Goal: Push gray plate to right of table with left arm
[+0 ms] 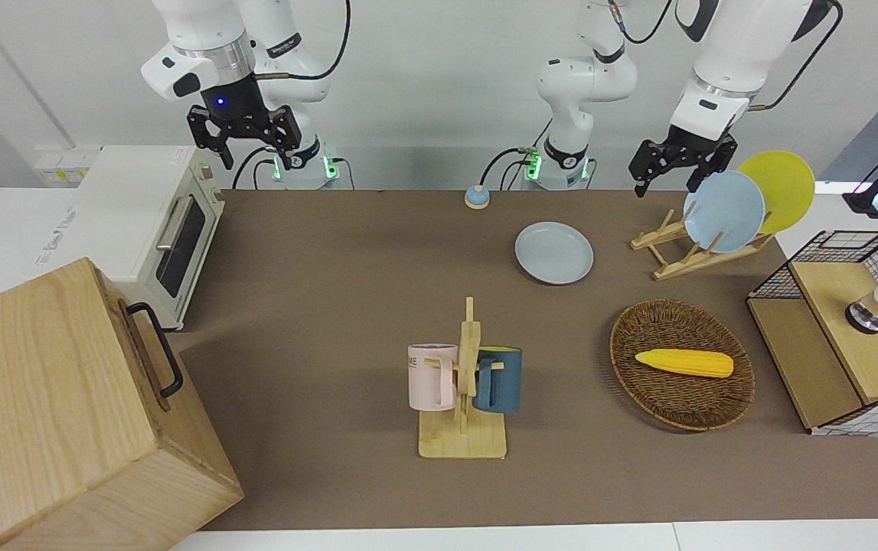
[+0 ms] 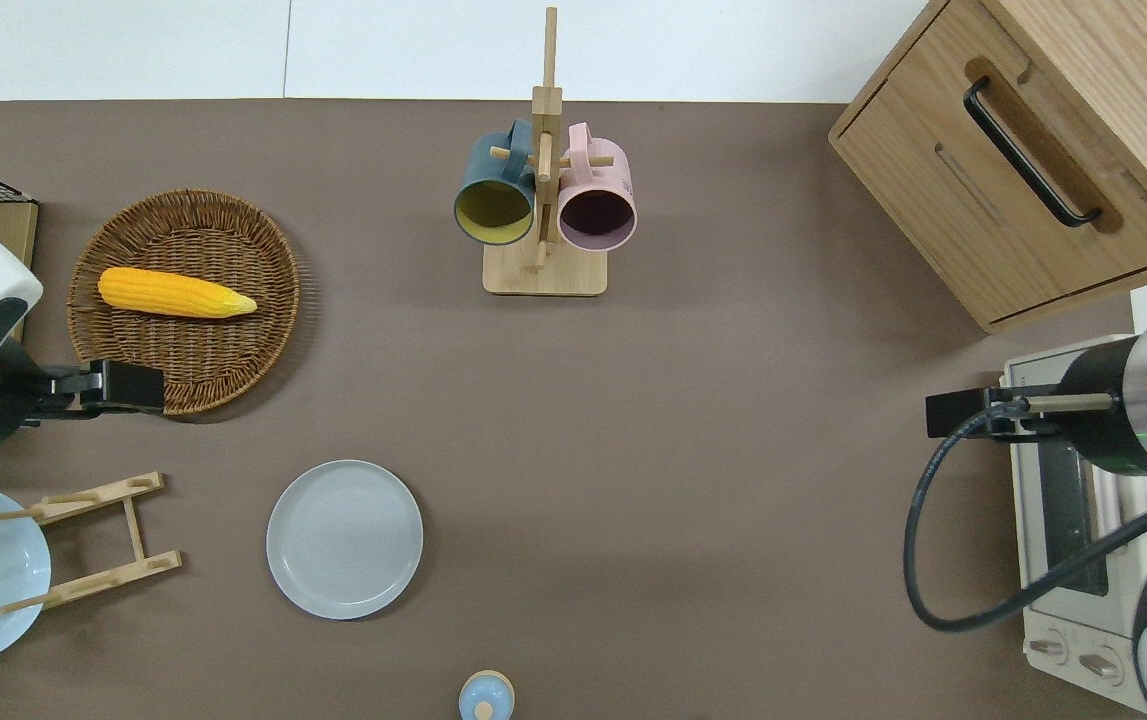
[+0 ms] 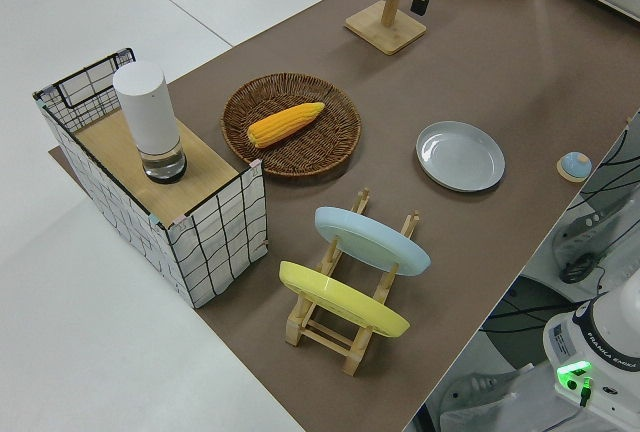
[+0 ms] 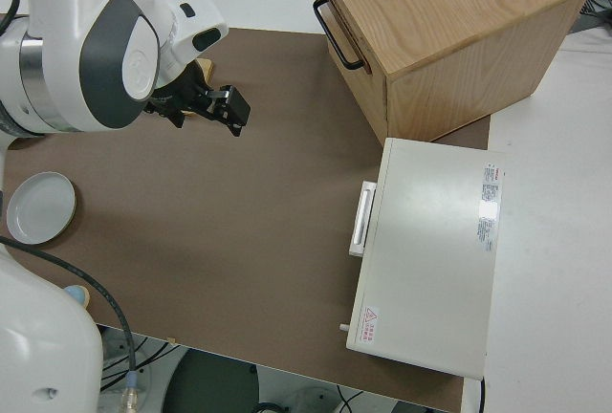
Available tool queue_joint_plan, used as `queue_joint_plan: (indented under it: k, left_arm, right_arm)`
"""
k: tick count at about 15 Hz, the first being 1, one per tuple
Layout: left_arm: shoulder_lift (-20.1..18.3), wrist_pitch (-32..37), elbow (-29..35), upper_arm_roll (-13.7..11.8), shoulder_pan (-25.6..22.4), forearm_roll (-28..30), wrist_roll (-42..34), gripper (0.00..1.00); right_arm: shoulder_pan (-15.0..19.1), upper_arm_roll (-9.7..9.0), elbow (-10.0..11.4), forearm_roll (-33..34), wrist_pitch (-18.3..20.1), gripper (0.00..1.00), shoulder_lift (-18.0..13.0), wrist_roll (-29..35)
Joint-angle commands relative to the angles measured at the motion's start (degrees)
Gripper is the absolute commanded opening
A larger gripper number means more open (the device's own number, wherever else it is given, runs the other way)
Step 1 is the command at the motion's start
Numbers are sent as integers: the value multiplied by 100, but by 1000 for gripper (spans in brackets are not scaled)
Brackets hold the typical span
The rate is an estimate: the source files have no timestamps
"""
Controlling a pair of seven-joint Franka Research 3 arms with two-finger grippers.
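My left pincer [image 1: 664,170] hangs released and high, the gray plate [image 1: 554,252] flat on the table [image 1: 331,306] between plate rack [image 1: 683,249] and knob [image 1: 477,197], and if I drop in carelessly I'd clip that rack or ride over the rim.

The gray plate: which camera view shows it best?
The overhead view shows the gray plate best: whole, round, unobstructed, lying flat on the table beside the wooden plate rack. The front view and the left side view show it complete but slanted. The right side view shows it small at the picture's edge.
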State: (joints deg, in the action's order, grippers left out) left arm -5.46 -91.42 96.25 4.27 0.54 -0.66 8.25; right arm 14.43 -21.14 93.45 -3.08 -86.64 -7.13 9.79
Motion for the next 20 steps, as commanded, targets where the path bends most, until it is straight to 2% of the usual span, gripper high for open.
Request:
queue_joint_plan:
  k: [1, 20]
  left_arm:
    - [-25, 63, -98, -56, -90, -83, 19, 991]
    - [-105, 72, 60, 4, -98, -22, -218, 985]
  right_arm:
    - [139, -83, 156, -123, -2, 996, -157, 67]
    - [139, -83, 156, -123, -2, 996, -157, 58]
